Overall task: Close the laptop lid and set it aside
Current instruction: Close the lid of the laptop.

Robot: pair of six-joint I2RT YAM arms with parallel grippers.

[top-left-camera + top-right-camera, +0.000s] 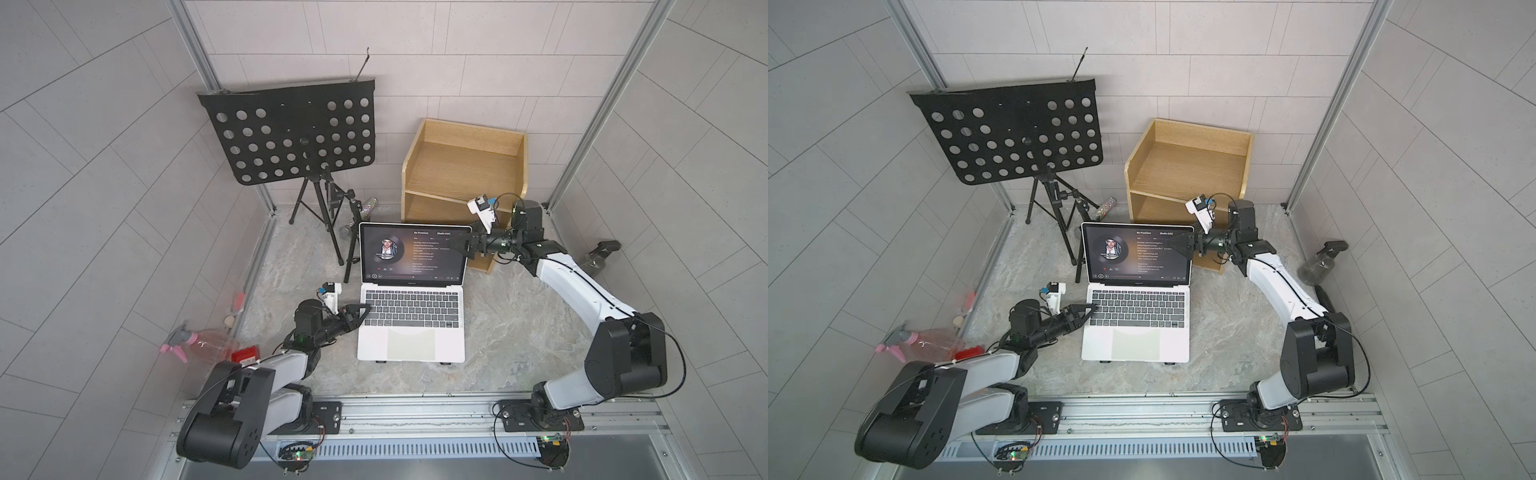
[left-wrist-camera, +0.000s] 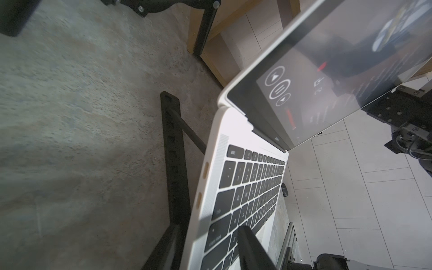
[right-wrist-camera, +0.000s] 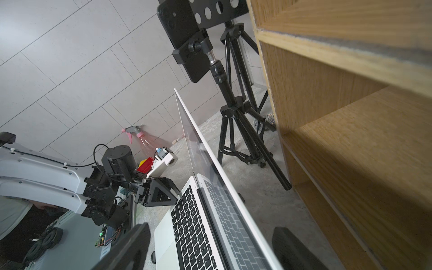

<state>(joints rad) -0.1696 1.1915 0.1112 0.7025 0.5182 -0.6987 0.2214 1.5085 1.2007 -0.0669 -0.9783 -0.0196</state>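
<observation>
The laptop lid (image 1: 413, 255) shows "No Promises [Radio Edit]"; one key (image 2: 233, 152) reads "esc"

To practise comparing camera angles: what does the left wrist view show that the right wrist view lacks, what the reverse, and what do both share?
Left wrist only: lit playback buttons on the laptop lid. Right wrist only: a phone clamped on a tripod, a pink spray bottle. Both: the open laptop, its keyboard, the wooden shelf.

The right arm (image 1: 573, 286) has white shells and black joints. Behind its black triangular pincer (image 1: 459, 246) sits a white camera block (image 1: 482, 210).
</observation>
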